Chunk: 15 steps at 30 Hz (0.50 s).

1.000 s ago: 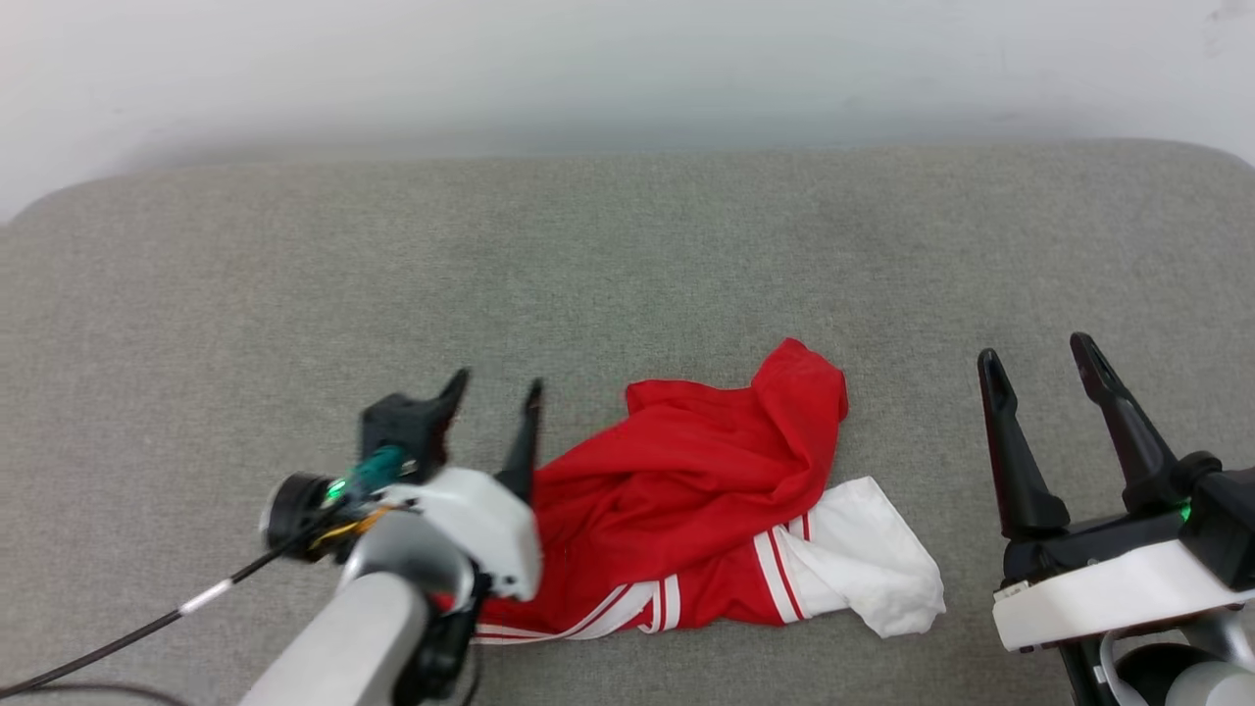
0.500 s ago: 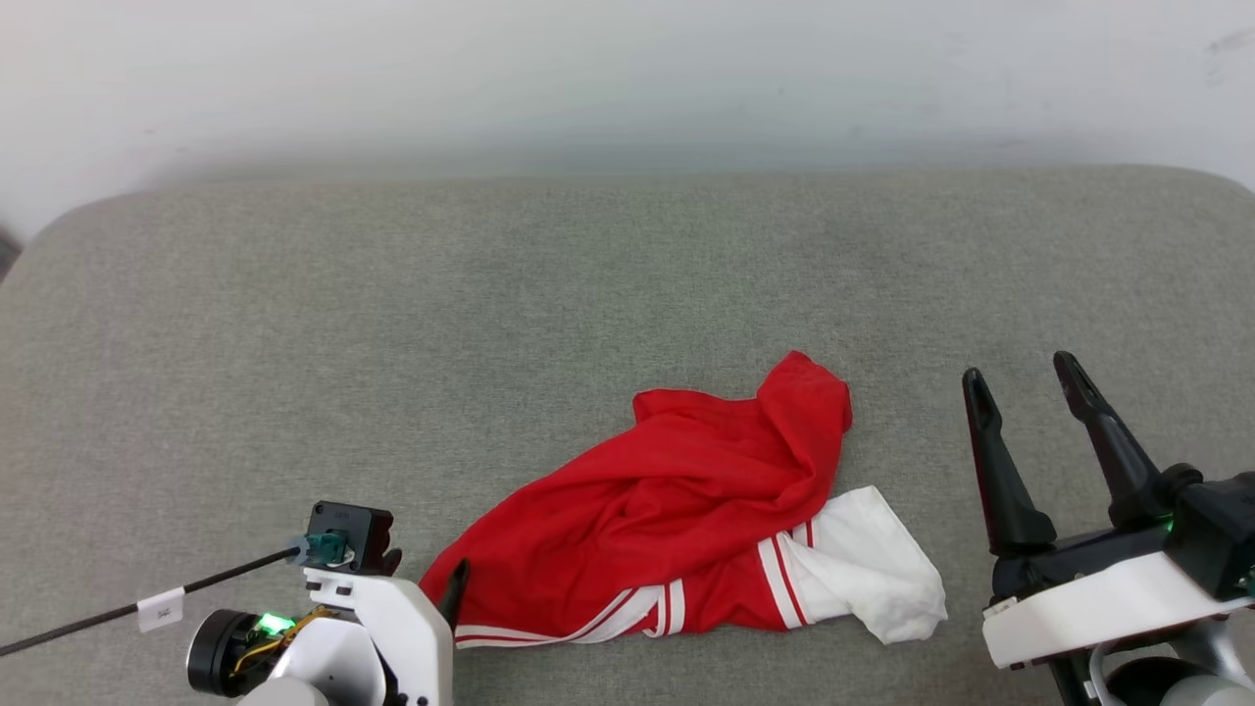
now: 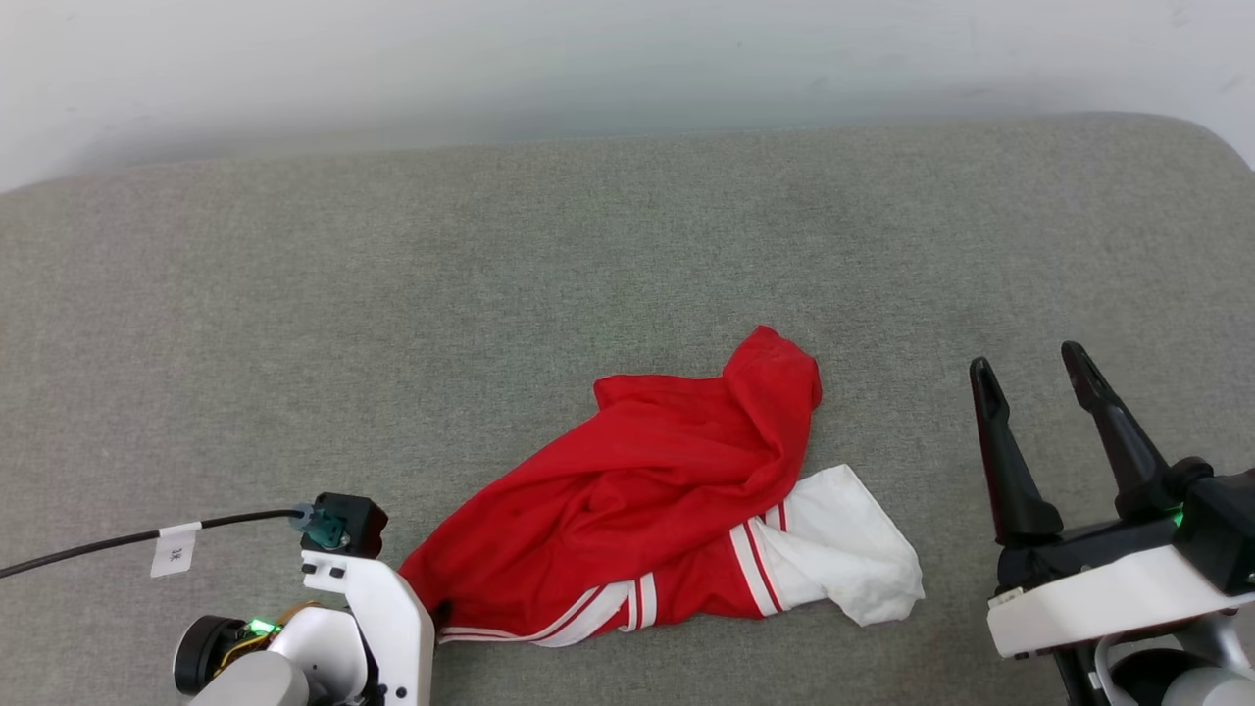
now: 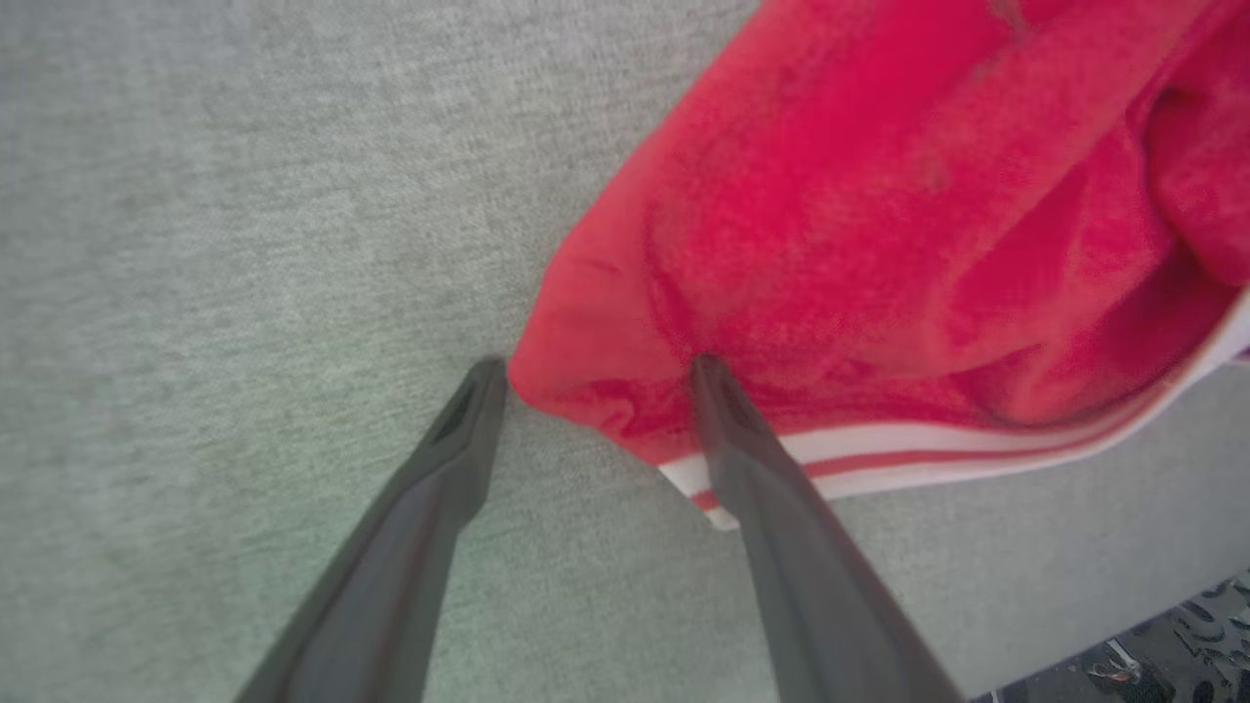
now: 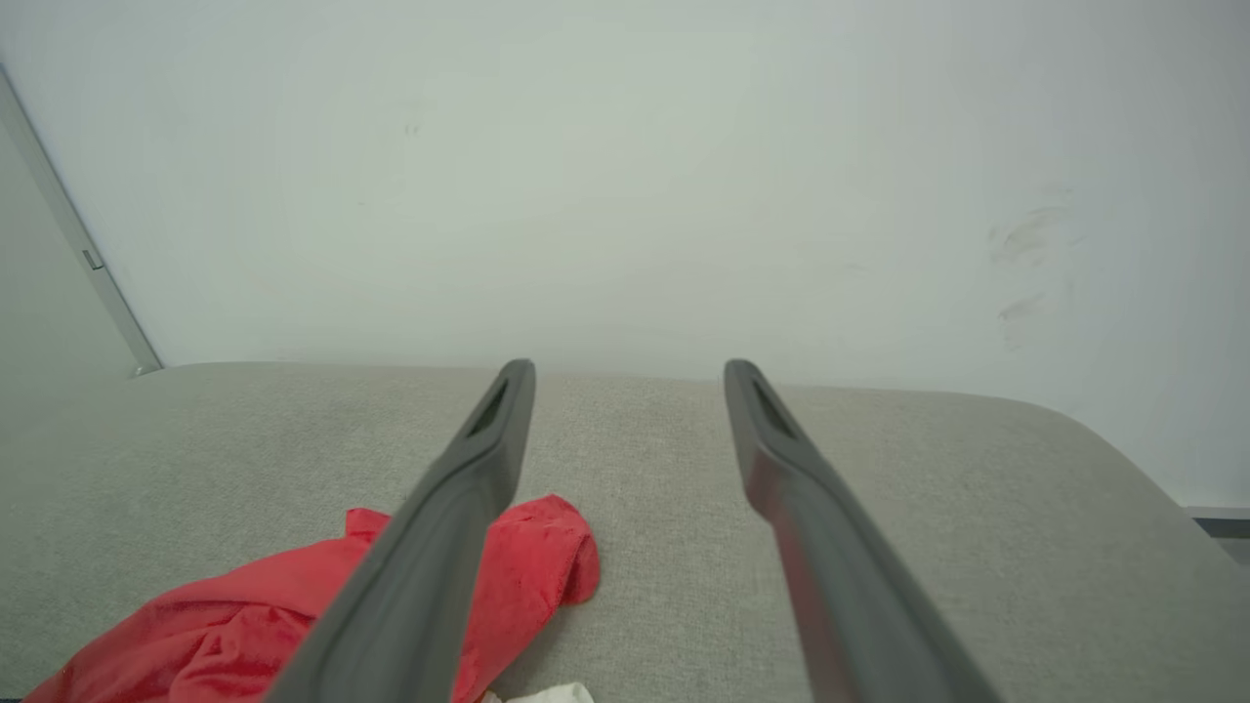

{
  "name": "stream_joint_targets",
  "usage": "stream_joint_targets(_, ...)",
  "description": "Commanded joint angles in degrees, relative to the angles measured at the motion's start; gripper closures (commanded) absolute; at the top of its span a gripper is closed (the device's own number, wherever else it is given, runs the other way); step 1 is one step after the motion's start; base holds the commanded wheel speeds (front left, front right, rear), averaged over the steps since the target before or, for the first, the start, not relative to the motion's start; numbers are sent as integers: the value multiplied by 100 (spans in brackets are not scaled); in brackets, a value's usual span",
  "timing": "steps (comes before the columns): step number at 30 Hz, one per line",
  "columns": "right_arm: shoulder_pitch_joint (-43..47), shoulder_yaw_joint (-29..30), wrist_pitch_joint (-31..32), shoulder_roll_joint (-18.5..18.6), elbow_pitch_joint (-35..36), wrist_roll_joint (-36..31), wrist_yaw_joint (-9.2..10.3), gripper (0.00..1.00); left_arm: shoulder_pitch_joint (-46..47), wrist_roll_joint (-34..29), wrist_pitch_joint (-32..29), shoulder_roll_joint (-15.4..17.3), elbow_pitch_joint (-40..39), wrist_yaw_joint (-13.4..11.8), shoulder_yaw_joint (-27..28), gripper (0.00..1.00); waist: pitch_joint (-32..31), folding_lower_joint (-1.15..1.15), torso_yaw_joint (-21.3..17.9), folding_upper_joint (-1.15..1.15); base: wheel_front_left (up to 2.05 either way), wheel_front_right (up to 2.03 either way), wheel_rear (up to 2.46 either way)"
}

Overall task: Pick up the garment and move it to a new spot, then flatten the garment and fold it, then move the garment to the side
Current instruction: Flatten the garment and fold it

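Note:
The garment (image 3: pixel 667 490) lies crumpled on the grey cushion (image 3: pixel 490 294), red with a white sleeve (image 3: pixel 843 559) at its right and a red-and-white striped trim along its near edge. My left gripper (image 4: pixel 596 367) is open and points down at the garment's (image 4: pixel 879 215) near left corner. That corner sits between the two fingers, with the right finger (image 4: pixel 771 488) resting on the fabric and the left one on bare cushion. The left wrist housing (image 3: pixel 368 608) shows in the head view. My right gripper (image 3: pixel 1028 360) stands open to the right of the garment, holding nothing. In the right wrist view the right gripper (image 5: pixel 630 366) is spread, with the garment (image 5: pixel 547 557) at the lower left.
The cushion runs wide to the left and behind the garment and meets a pale wall (image 3: pixel 627 69) at the back. A black cable with a white tag (image 3: pixel 176 551) trails left from the left wrist. The cushion's near edge (image 4: pixel 1094 625) shows in the left wrist view.
My left gripper has drawn back from over the garment's left side and tipped down onto its near left corner. The camera has shifted. The garment and right gripper have kept their places.

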<state>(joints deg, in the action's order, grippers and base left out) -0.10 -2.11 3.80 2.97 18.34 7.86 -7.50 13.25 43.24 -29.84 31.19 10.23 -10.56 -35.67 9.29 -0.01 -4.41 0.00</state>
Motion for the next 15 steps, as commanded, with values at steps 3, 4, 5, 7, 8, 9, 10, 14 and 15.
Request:
stream_joint_targets(3,-94,33,-50,-16,-4,-93,2,0,-33,-74,118,-121,122,34,-125,100,-40,1,-4,0,0,0,0)
stream_joint_targets(4,-90,36,-51,-16,-10,-101,2,0,38,-131,261,-119,88,-7,-70,100,-65,1,4,0,0,0,0)
stream_joint_targets(5,-85,50,-42,-16,-15,-111,2,0,97,-193,382,-100,63,-18,-32,100,-96,1,17,0,0,0,0)
stream_joint_targets(7,-75,68,-19,-16,-14,-151,2,0,231,-319,644,-137,-20,-69,32,100,-140,1,40,0,0,0,0)
stream_joint_targets(8,-68,81,-8,-16,-19,-161,2,0,280,-389,761,-175,-55,-92,33,100,-159,1,51,0,0,0,0)
stream_joint_targets(9,-64,89,5,-16,-22,-169,2,0,348,-464,892,-211,-89,-111,49,100,-174,1,58,0,0,0,0)
stream_joint_targets(10,-63,99,6,-16,-28,-176,2,0,410,-532,960,-235,-111,-131,28,100,-188,1,62,0,0,0,0)
stream_joint_targets(14,-71,171,28,-16,-50,-190,2,0,825,-891,1327,-428,-328,-184,-53,100,-193,1,55,0,0,0,0)
stream_joint_targets(15,-74,187,29,-16,-62,-181,2,0,936,-990,1393,-480,-376,-194,-95,100,-183,1,41,0,0,0,0)
